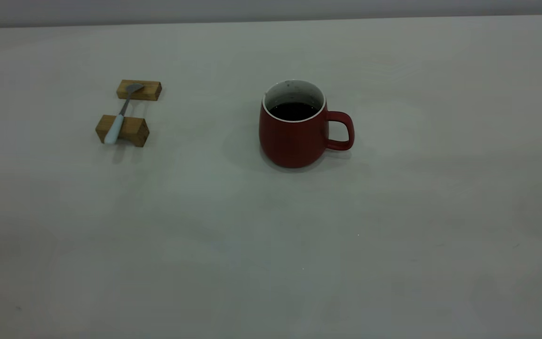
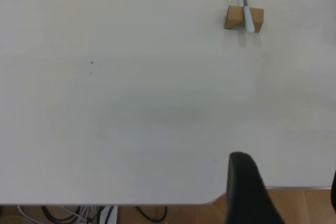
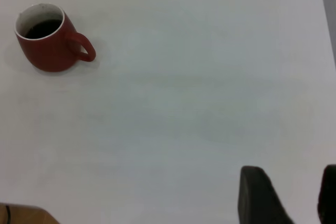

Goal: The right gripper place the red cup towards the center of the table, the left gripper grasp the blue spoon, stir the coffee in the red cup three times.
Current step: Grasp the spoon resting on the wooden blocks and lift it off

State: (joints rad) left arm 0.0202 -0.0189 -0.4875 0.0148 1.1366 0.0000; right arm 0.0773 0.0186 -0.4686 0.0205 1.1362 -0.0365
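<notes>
Bare bench (image 1: pixel 271 263) lies nearest. Red cup (image 1: pixel 294 125) sits mid-bench; blue spoon (image 1: pixel 119 117) rests on two wooden blocks (image 1: pixel 130 110), far left. Both grippers' fingers are apart. Grab the handle gently.

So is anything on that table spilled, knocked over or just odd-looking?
Nothing spilled. The red cup stands upright with the coffee inside. The only curiosity: the blue spoon lies bridged across two wooden blocks instead of flat on the table.
</notes>
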